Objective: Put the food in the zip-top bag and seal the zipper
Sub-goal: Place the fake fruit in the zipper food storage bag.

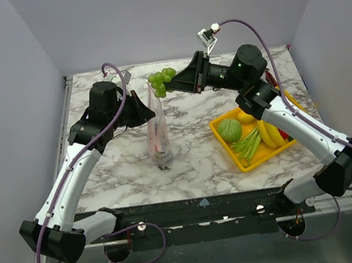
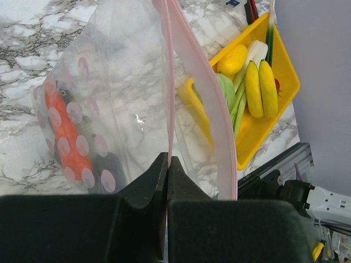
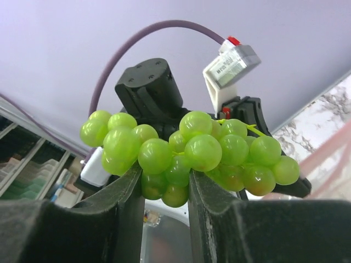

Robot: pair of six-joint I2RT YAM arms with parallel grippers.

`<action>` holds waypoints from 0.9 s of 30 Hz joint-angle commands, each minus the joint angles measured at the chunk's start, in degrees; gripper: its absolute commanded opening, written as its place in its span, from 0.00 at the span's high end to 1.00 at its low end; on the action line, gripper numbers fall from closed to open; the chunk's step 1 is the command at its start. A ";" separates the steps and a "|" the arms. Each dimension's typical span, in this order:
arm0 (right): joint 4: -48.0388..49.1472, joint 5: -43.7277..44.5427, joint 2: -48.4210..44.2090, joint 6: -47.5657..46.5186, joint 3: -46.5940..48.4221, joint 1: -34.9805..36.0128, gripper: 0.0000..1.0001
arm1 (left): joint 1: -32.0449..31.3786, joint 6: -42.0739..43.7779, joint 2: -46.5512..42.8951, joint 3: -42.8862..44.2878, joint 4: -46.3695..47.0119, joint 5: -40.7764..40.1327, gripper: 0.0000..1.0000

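1. From above: my left arm reaches forward from its base at the near edge, elbow bent, wrist turned inward toward the middle of the tabletop [image 1: 123, 171]. My left pincer [image 1: 150, 111] is clamped on the top edge of the zip-top bag [image 1: 159, 140], which hangs upright from it with its bottom resting on the marble. My right arm bends up over the yellow tray [image 1: 258, 161] and stretches left. My right pincer [image 1: 169, 87] holds a bunch of green grapes [image 1: 161, 80] in the air, just above the bag's mouth. In the tray lie a round green one [image 1: 229, 129] and bananas [image 1: 270, 133], among other pieces.

2. Left wrist: my left pincer [image 2: 167, 164] is fully closed, with the bag's [image 2: 109, 82] rim pinched between the fingers. The pink zipper [image 2: 204, 87] runs away from me in two separated strips, so the mouth gapes. Inside sit an orange piece [image 2: 66, 131] and something dark beside it (I cannot tell what). Beyond the plastic, the tray [image 2: 288, 79] holds the bananas [image 2: 260, 87].

3. Right wrist: my right pincer [image 3: 164, 189] is partly closed, gripping the grapes [image 3: 192, 153] by the lower middle of the bunch. The rest of the bunch spreads out to both sides above the fingers. My left arm's black wrist (purple cable looping over it) shows behind.
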 commanded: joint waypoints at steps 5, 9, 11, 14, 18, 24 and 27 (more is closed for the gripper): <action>10.75 -3.50 5.31 6.45 1.42 2.02 1.00 | 0.00 -0.89 0.43 1.19 1.15 1.14 1.00; 11.12 -3.19 7.18 6.15 0.36 2.47 1.00 | 0.00 -0.91 0.34 1.10 1.16 1.05 1.00; 11.24 -3.13 8.13 6.29 0.03 2.83 1.00 | 0.05 -1.00 0.32 1.10 1.25 1.20 1.00; 9.04 -2.32 9.47 5.36 -0.24 3.29 1.00 | 0.03 -0.76 -0.03 1.10 1.16 1.14 1.00; 7.83 -1.48 10.06 4.83 -2.37 3.55 1.00 | 0.00 -0.47 -0.52 1.37 0.83 0.25 1.00; 0.17 1.72 9.86 -0.14 -3.24 3.74 1.00 | 0.09 -0.12 -1.52 1.54 0.57 -1.24 1.00; -6.45 4.62 8.81 -4.25 -2.73 3.79 1.00 | 0.09 0.14 -2.39 1.20 0.46 -2.49 1.00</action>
